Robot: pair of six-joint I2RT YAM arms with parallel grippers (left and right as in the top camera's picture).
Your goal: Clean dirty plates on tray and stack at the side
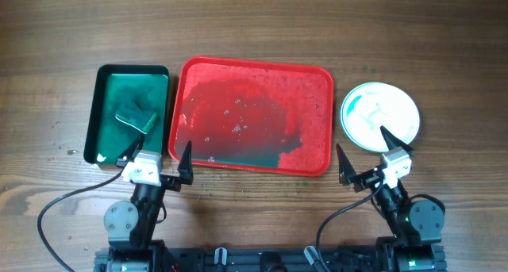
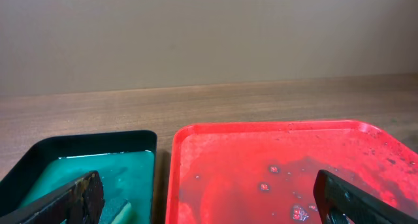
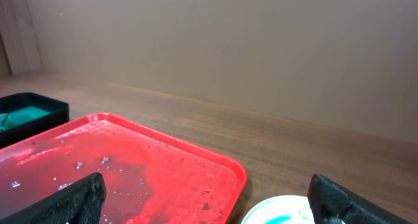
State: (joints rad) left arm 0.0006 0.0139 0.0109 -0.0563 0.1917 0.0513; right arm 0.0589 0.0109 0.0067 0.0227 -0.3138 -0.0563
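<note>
The red tray [image 1: 315, 157] lies at the table's middle with wet teal-dark smears and droplets on it and no plates; it also shows in the left wrist view [image 2: 274, 129] and the right wrist view [image 3: 215, 162]. A stack of white plates [image 1: 379, 116] with teal smears on the top face sits right of the tray; I cannot tell how many are in it. Its edge shows in the right wrist view [image 3: 277, 212]. My left gripper [image 1: 155, 155] is open and empty at the tray's front left corner. My right gripper [image 1: 367, 155] is open and empty just in front of the plates.
A dark green tray [image 1: 100, 113] with teal liquid stands left of the red tray and holds a sponge [image 1: 136, 121]; it also shows in the left wrist view [image 2: 98, 145]. Small crumbs lie by its front left corner.
</note>
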